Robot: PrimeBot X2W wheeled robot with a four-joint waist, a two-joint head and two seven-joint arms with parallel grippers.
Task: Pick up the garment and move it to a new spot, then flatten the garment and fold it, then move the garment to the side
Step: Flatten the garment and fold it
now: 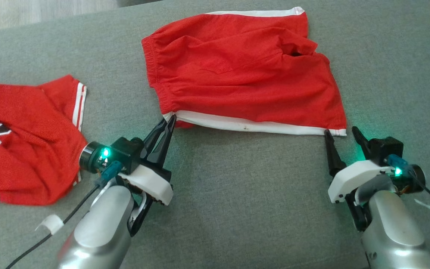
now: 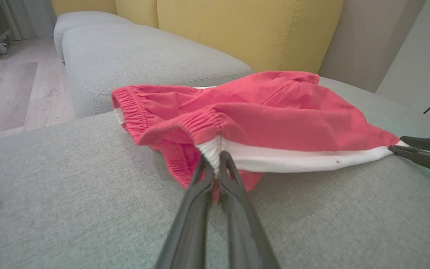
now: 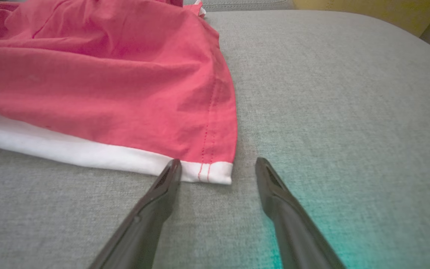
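Red on grey throughout: garments on a grey sofa cushion (image 1: 237,216). At far left, a crumpled red jersey (image 1: 21,149), apparently no part of this job. Next, left gripper (image 1: 168,120), fingers pressed together on the near waistband corner of the red shorts (image 1: 245,78), white side stripe pinched at the tips. Shorts mid-cushion, broadly spread yet rumpled, waistband to the left, leg hem to the right, cloth bunched near the far right edge. At right, right gripper (image 1: 341,131), fingers spread, tips down at the hem corner, holding nothing.

Judged progress: relocation probably over. Flattening likely under way and unfinished, going by the wrinkles. Folding and moving aside not yet begun.

Left wrist view: left gripper (image 2: 215,160) biting the gathered white elastic, corner raised slightly off the cushion with red cloth sagging beneath, a lift not readable from the head view. Also a yellow backrest (image 2: 256,33), a wooden floor (image 2: 6,93), and the right gripper (image 2: 397,144) at the stripe's far end.

Right wrist view: right gripper (image 3: 218,162) straddling the hem corner, one finger at the stripe's edge, the other over bare cushion, gap plain. Actual contact with the cloth hard to tell.
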